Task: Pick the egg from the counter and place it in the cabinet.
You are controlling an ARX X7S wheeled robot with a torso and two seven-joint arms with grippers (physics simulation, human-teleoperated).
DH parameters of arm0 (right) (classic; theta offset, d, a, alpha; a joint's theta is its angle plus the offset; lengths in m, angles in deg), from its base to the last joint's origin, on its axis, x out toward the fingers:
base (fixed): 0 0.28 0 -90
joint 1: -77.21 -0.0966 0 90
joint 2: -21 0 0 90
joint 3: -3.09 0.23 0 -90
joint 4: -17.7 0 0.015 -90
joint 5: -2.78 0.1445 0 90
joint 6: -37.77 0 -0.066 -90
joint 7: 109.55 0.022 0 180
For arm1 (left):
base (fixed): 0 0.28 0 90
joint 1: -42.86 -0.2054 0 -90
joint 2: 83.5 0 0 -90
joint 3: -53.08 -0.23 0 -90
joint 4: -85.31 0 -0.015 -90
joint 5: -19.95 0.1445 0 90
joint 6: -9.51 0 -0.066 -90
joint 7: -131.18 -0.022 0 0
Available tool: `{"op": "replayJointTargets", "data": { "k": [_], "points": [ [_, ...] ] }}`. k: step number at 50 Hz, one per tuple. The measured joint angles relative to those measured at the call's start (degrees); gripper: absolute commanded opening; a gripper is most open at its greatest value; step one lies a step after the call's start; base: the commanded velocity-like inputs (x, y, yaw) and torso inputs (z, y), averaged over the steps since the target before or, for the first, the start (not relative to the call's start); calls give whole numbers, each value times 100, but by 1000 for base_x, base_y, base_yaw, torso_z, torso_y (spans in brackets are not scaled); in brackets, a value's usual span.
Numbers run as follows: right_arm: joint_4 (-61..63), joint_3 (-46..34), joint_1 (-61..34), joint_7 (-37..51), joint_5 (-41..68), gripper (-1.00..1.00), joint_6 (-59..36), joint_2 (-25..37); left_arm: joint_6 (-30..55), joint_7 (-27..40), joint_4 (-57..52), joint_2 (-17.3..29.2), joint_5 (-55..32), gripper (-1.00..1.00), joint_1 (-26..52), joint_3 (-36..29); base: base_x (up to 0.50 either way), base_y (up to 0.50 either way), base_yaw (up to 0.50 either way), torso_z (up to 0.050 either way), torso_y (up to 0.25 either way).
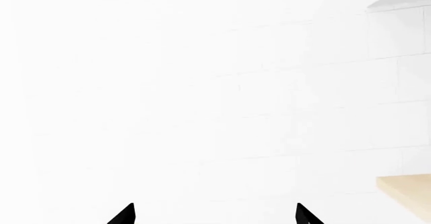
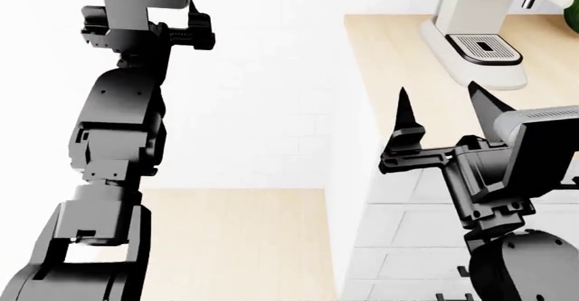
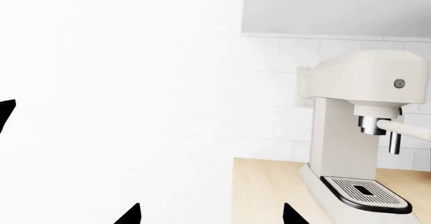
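My right claw [image 2: 441, 114] hangs open above the pale wood counter [image 2: 384, 64], its two black fingers spread well apart with nothing between them. In the right wrist view the same claw [image 3: 211, 215] shows only as two dark tips with a wide gap.

Beyond it on the counter stands a cream espresso machine [image 2: 475, 26], upright, its drip tray [image 2: 487, 49] facing me. From the right wrist I see that machine [image 3: 367, 133] against a white tiled wall [image 3: 135, 82], with the underside of a pale wall cabinet [image 3: 336, 12] above it.

My left arm is raised high at the left of the head view, and of its claw [image 2: 145, 9] I see only the grey back plate — the fingers are hidden there. The left wrist view settles it: the claw [image 1: 214, 215] shows two black tips set wide apart and empty, pointed at a blank white tiled wall [image 1: 202, 108], with a corner of counter [image 1: 407, 191] at the edge.

Lower in the head view a second stretch of light wood surface [image 2: 235, 240] lies between my arms.

The egg — I cannot find it in any of the three views; neither claw holds it.
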Motion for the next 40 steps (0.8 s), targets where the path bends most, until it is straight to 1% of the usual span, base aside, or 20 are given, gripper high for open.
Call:
{"op": "replayJointTargets", "data": {
  "k": [4, 8, 10, 14, 20, 25, 39, 40],
  "points": [
    [91, 212, -139, -95, 252, 100, -565, 26, -238, 99, 1071, -50, 79, 100, 622, -207, 0, 0, 0, 50, -28],
    [112, 408, -169, -181, 436, 100, -955, 57, -420, 206, 1792, -84, 131, 100, 990, -408, 0, 0, 0, 49, -30],
    [108, 500, -169, -223, 516, 100, -1128, 83, -483, 263, 2059, -98, 154, 100, 1114, -517, 0, -86, 0, 0, 0],
    [72, 704, -235, -313, 710, 100, -1523, 141, -594, 371, 2461, -99, 164, 100, 1297, -674, 0, -500, 0, 0, 0],
    [-70, 1056, -469, -368, 886, 100, -2049, 241, -716, 460, 2823, -129, 149, 100, 1463, -842, 12, -500, 0, 0, 0],
    [-274, 1285, -715, -354, 924, 100, -2306, 362, -746, 451, 2996, -143, 143, 100, 1549, -947, 80, -491, 0, 0, 0],
    [-861, 1518, -1131, -279, 834, 100, -2414, 658, -741, 374, 3194, -134, 111, 100, 1642, -1019, 101, -488, 0, 1, 250],
    [-885, 1526, -1148, -274, 831, 100, -2417, 670, -732, 375, 3200, -132, 110, 100, 1645, -1017, 102, -488, 0, 0, 0]
  ]
}}
